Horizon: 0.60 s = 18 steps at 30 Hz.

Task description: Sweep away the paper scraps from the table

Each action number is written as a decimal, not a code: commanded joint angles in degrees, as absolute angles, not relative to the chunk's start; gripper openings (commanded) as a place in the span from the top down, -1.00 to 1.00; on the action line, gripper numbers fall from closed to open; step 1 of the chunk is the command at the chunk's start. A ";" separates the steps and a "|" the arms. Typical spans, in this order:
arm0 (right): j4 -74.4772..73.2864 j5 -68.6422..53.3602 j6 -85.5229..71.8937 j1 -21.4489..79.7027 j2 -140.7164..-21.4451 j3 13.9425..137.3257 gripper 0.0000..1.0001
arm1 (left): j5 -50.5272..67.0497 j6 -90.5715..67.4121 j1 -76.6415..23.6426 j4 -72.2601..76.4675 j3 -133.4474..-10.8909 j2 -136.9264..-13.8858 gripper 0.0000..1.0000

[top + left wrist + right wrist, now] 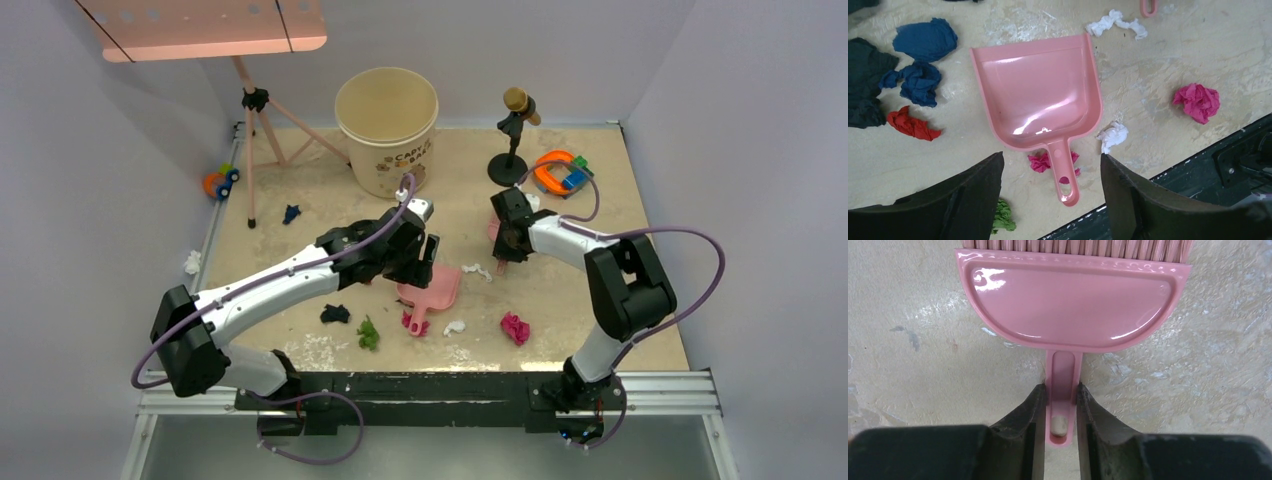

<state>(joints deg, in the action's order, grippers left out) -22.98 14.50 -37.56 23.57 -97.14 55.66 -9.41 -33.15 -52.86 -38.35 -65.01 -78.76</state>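
Observation:
A pink dustpan (437, 288) (1038, 95) lies flat on the beige table (620, 200), handle toward the near edge. My left gripper (424, 248) (1052, 156) hovers open above that handle, holding nothing. My right gripper (510, 246) (1062, 388) is shut on the handle of a pink brush (1073, 300), whose bristles point away from it. Paper scraps lie around the dustpan: magenta (1198, 101) (515, 327), white (1113, 136), white (1115, 22), dark blue (915, 82), red (910, 125), black (335, 313) and green (369, 335). One magenta scrap (1040, 161) sits under the dustpan handle.
A cream bucket (386, 130) stands at the back centre. A tripod (255, 110) stands to its left and a toy microphone stand (515, 140) to its right. An orange-blue toy (560, 172) lies at the back right. The black base rail (420, 385) runs along the near edge.

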 commanded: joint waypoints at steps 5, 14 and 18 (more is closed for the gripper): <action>-23.77 12.92 -39.84 23.85 -93.76 52.92 0.81 | -10.92 -31.78 -52.15 -38.09 -69.34 -77.04 -0.48; -24.95 5.24 -30.79 24.78 -72.35 52.57 0.82 | 1.96 -39.59 -47.07 -30.81 -73.77 -82.20 -0.50; -21.06 -4.21 -27.52 24.81 -63.95 48.92 0.83 | 9.95 -48.57 -44.86 -22.98 -74.10 -84.55 -0.52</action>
